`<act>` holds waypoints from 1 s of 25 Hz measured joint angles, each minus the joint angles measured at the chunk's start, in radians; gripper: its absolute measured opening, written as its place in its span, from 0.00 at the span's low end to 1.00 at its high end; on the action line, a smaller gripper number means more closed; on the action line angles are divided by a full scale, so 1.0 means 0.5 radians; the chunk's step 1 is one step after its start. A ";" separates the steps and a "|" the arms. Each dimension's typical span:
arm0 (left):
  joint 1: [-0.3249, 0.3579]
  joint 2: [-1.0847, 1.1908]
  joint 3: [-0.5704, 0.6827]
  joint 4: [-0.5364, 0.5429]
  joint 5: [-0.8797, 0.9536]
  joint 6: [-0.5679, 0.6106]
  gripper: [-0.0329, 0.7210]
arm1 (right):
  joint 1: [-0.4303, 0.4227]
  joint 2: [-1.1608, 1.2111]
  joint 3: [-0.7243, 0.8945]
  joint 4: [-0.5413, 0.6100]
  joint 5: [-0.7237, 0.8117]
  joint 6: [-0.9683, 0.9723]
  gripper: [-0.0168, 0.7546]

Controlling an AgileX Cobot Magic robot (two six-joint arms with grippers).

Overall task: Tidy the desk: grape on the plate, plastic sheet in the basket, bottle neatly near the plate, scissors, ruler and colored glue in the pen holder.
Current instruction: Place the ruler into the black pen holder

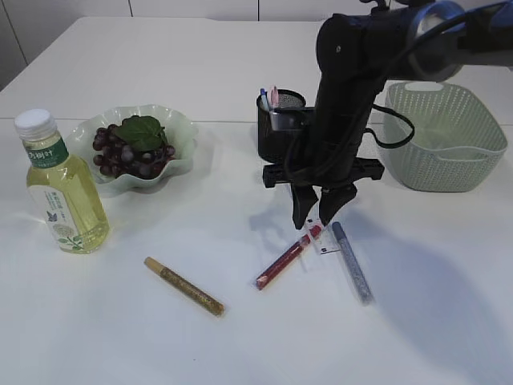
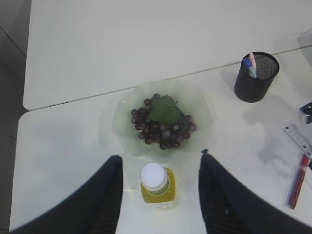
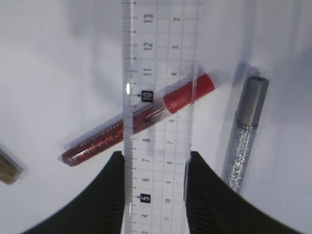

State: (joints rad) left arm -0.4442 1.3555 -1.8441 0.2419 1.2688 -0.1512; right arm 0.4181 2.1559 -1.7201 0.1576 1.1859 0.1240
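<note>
My right gripper (image 1: 321,218) (image 3: 155,155) is shut on the edges of a clear ruler (image 3: 158,97), whose far end lies across a red glue tube (image 3: 122,129) (image 1: 284,261). A silver glue tube (image 1: 353,263) (image 3: 246,131) lies just right of it and a gold one (image 1: 184,286) further left. My left gripper (image 2: 161,155) is open high above the yellow bottle (image 2: 157,185) (image 1: 64,188). The bottle stands beside the green plate (image 1: 180,128) that holds the grapes (image 1: 128,148) (image 2: 163,129). Scissors and plastic sheet do not show.
The black pen holder (image 1: 276,128) (image 2: 256,78) stands behind my right arm with pens in it. The green basket (image 1: 445,136) stands at the right rear. A table seam runs behind the plate.
</note>
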 joint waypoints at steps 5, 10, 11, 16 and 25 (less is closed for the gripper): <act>0.000 0.000 0.000 0.000 0.000 0.000 0.54 | 0.043 -0.168 0.186 -0.123 -0.228 0.044 0.38; 0.000 0.000 0.000 0.000 0.000 0.000 0.54 | 0.136 -0.331 0.548 -0.148 -0.560 0.062 0.38; 0.000 0.000 0.000 0.000 0.000 0.000 0.54 | 0.154 -0.358 0.616 -0.148 -0.623 0.062 0.38; 0.000 0.000 0.000 0.000 0.000 0.000 0.54 | 0.175 -0.542 0.931 -0.205 -0.984 0.121 0.38; 0.000 0.000 0.000 0.000 0.000 0.000 0.54 | 0.175 -0.760 1.032 -0.535 -1.449 0.130 0.38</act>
State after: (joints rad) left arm -0.4442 1.3555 -1.8441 0.2419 1.2688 -0.1512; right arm 0.5057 1.7760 -1.2044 -0.1100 0.4612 0.1893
